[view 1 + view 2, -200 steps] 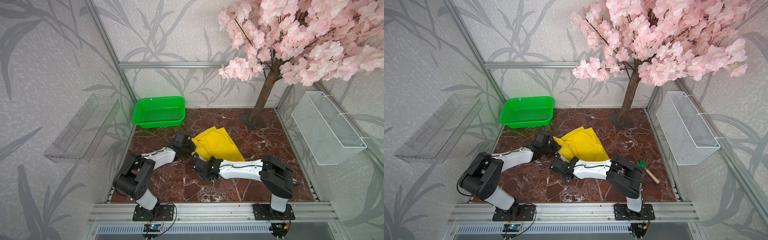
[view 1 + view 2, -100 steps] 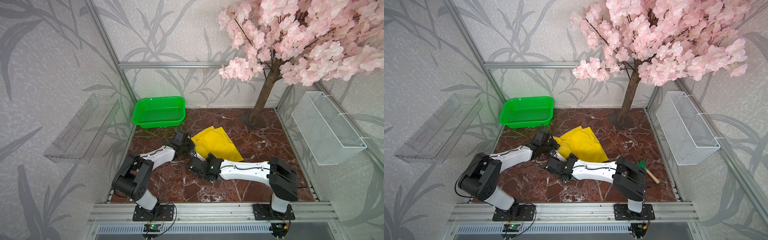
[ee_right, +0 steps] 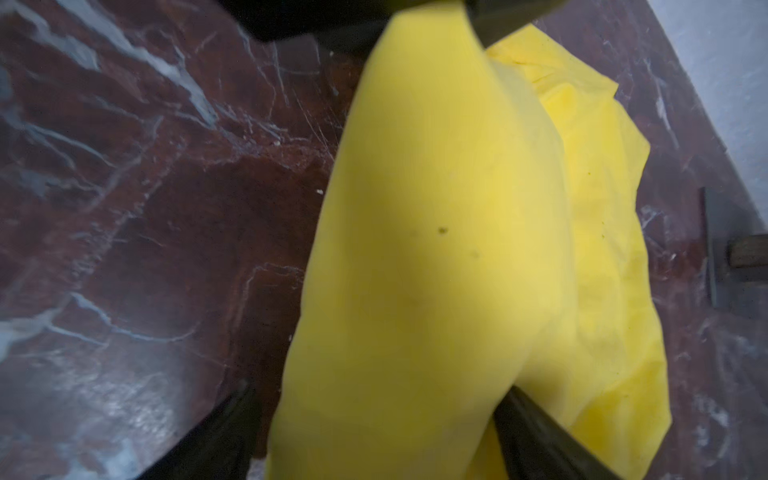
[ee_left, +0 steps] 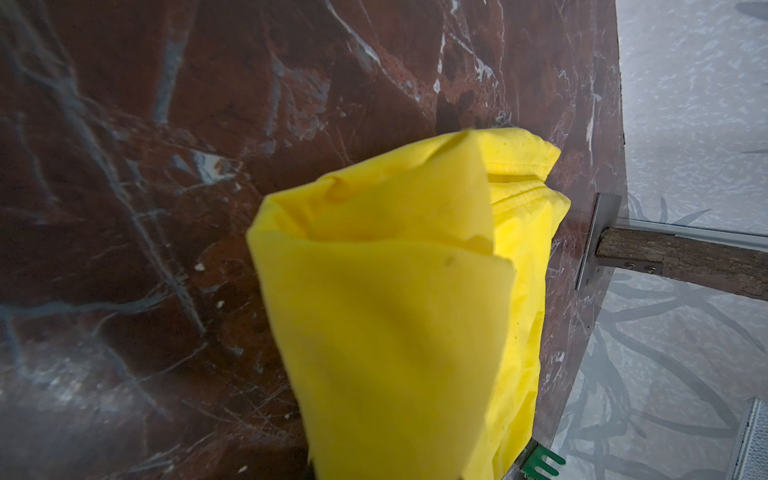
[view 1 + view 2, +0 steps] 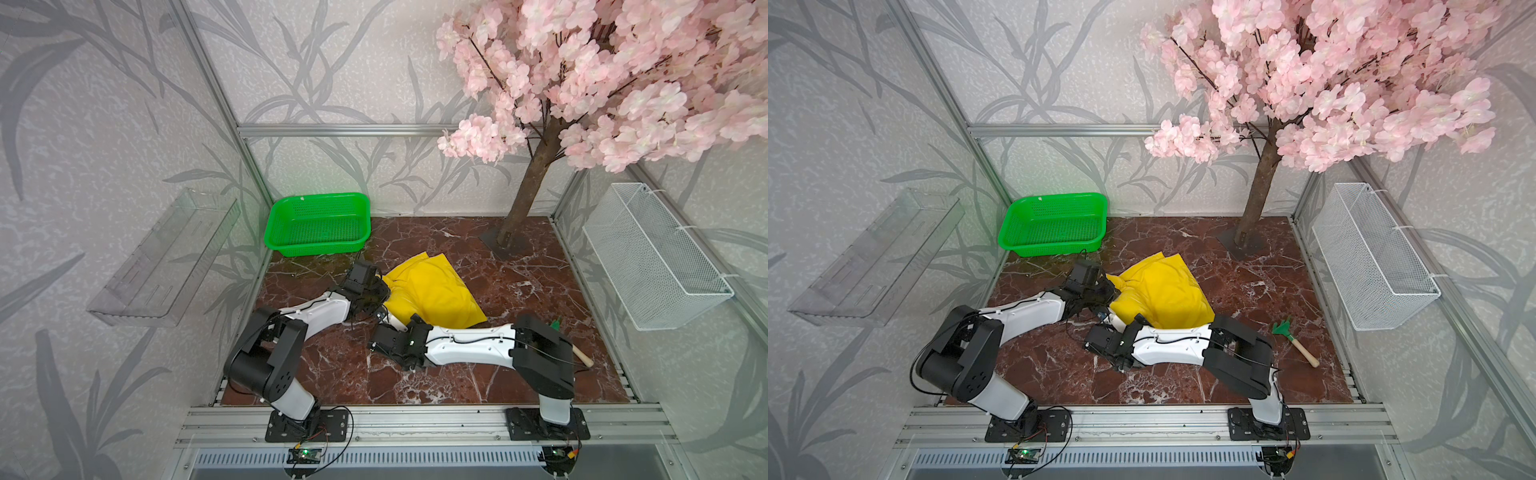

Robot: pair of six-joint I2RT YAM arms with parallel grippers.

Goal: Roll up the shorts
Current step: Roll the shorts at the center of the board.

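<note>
In both top views, the shorts (image 5: 432, 291) (image 5: 1163, 295) lie in a loose yellow heap near the middle of the counter (image 5: 519, 291). Their near-left edge is raised between the two arms. The left claw (image 5: 380, 286) sits at that edge, clenched on the fabric, and the right claw (image 5: 386, 320) comes in low just in front of it. Bare red-brown marble runs open toward the tree trunk (image 5: 528, 195) at the back right and along the front rail. A green basket (image 5: 318, 199) fills the back-left corner, near the left arm. A small hand rake (image 5: 1293, 338) lies well apart, by the right edge. A clear shelf (image 5: 166, 257) and a white wire basket (image 5: 656, 266) hang on the side walls.

Left wrist view: a fold of the shorts (image 4: 395, 311) rises toward the lens, and the hemmed edges beyond it rest on the counter (image 4: 145, 166). The claw's own fingers are out of frame.

Right wrist view: the blurred fold (image 3: 436, 249) runs between two dark fingers (image 3: 540, 436), which stand spread and released, one touching the cloth.
</note>
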